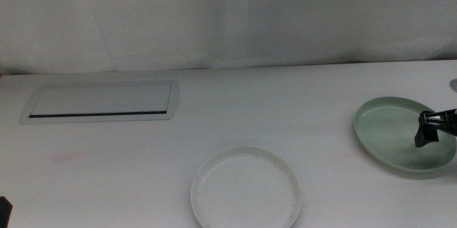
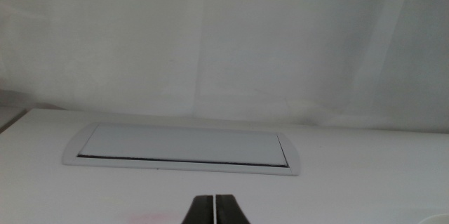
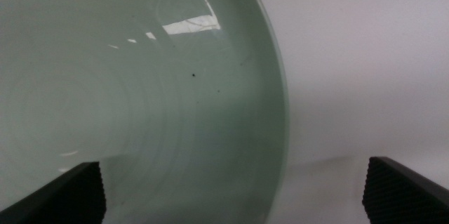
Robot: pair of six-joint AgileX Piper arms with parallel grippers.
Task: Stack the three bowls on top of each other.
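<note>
Right wrist view: right gripper spread astride mint bowl rim | left gripper closed

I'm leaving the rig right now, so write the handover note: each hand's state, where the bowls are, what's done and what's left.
Right hand: open, over the pale mint green bowl at the table's right side, straddling its rim, one jaw inside, one outside. Not gripping.
Left hand: shut, holding nothing, waiting at the left near the white panel.
Cream-white bowl: front centre of the table, alone, apart from the green one.
Grey bowl: not identifiable in any view.
Done: nothing stacked.
Left: grip the green bowl, stack all three, likely onto the cream-white one; find the grey bowl first.
</note>
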